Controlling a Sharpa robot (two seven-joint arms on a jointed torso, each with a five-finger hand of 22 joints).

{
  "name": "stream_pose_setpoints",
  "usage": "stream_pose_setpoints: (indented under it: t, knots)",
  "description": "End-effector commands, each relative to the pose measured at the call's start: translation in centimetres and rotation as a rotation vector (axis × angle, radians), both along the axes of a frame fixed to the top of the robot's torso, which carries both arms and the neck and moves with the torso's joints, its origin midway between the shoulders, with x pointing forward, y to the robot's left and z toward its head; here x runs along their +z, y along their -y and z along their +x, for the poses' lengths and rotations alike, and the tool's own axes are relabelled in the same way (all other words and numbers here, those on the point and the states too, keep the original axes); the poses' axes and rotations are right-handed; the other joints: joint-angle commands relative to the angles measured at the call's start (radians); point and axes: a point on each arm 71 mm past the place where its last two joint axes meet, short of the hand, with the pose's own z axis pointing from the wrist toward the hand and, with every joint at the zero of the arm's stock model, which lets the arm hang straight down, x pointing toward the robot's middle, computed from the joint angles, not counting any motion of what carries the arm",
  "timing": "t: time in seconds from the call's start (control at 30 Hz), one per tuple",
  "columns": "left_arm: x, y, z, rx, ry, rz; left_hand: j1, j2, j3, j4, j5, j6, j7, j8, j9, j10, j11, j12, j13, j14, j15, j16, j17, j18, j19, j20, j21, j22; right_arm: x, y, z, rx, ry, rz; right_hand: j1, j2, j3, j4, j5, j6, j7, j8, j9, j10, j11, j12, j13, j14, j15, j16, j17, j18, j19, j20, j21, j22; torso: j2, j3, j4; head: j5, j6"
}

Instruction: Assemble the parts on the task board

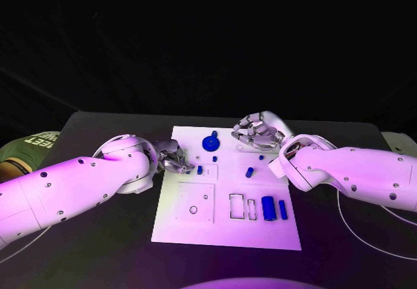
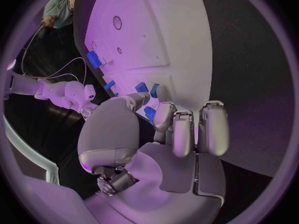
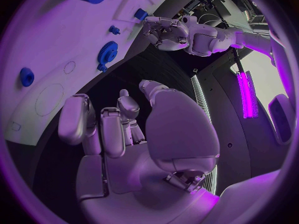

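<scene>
white task board (image 1: 228, 232) (blue gear (image 1: 210, 143) on it)

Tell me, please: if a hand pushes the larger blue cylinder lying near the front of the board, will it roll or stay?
The larger blue cylinder lies on its side on the task board, so a sideways push would probably roll it. It looks rigid and smooth, perhaps slippery to pinch. A slimmer blue piece beside it might stop it.

I see the board (image 1: 228, 232) mid-table, between my two hands. My left hand (image 1: 174, 158) sits at its left edge, a small part (image 1: 199, 170) just beside the fingertips. Beyond those fingers stands the gear (image 1: 210, 143) — my right hand (image 1: 257, 133) hovers just right of it. Two cylinders (image 1: 275, 208) lie nearer me, well apart from either hand.
</scene>
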Motion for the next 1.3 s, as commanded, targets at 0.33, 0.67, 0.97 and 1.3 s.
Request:
stream_pose_setpoints:
  t: [0.33,0.67,0.97,1.3]
  knots:
    - [0.0,0.0,0.0,0.001,-0.010,-0.001,-0.015,0.003,-0.004,0.005,-0.001,0.009,0.000,-0.006,-0.001,0.006,-0.001,0.002,0.000,0.102,-0.007,0.006,0.261,-0.011,0.008,0.002,0.006,0.002,0.0,-0.1,0.0,0.011,0.007,-0.002,-0.008,0.000,0.002,0.001,0.005,0.000,-0.004,0.004,-0.001,0.004,-0.002,0.004,-0.001,0.036,-0.008,-0.005,0.001,0.004,0.007,-0.002,-0.005,0.080,0.000,-0.0007,0.0002,0.000,0.001]
    - [0.9,-0.3,0.3,0.035,0.030,-0.076,-0.053,-0.002,-0.049,0.007,-0.002,-0.002,0.006,-0.012,-0.004,-0.012,0.005,-0.019,-0.029,0.096,-0.004,-0.003,0.241,-0.008,0.002,0.004,-0.001,-0.010,0.0,-0.1,0.0,0.009,0.008,-0.003,-0.008,0.000,0.002,0.001,0.005,0.000,-0.004,0.004,-0.001,0.004,-0.002,0.004,-0.001,0.036,-0.008,-0.005,0.001,0.004,0.007,-0.002,-0.005,0.080,-0.001,-0.0006,0.0013,-0.002,0.004]
    - [2.0,-1.0,0.8,0.086,0.079,-0.171,-0.158,0.013,-0.153,0.009,-0.006,-0.013,0.006,-0.013,-0.002,-0.031,0.006,-0.041,-0.054,0.091,-0.003,-0.011,0.222,-0.003,-0.010,0.005,-0.014,-0.032,0.0,0.0,0.1,0.007,0.008,-0.003,-0.012,0.000,0.003,-0.001,0.009,-0.001,-0.005,0.005,-0.002,0.005,-0.002,0.005,-0.001,0.037,-0.008,-0.005,0.003,0.004,0.008,-0.002,-0.007,0.079,0.000,-0.0007,-0.0012,-0.003,0.006]
    - [3.7,-0.9,1.5,0.043,0.172,-0.384,0.085,0.010,-0.148,-0.016,0.006,-0.209,0.093,-0.080,-0.024,-0.375,0.085,-0.355,-0.451,-0.046,0.063,-0.207,-0.117,0.084,-0.282,0.050,-0.323,-0.502,0.0,0.2,0.1,-0.001,0.009,-0.005,-0.012,0.000,0.003,-0.002,0.009,-0.002,-0.005,0.005,-0.002,0.003,-0.002,0.003,-0.004,0.036,-0.008,-0.008,-0.001,0.005,0.006,-0.002,-0.012,0.077,-0.001,0.0006,0.0021,-0.011,0.011]
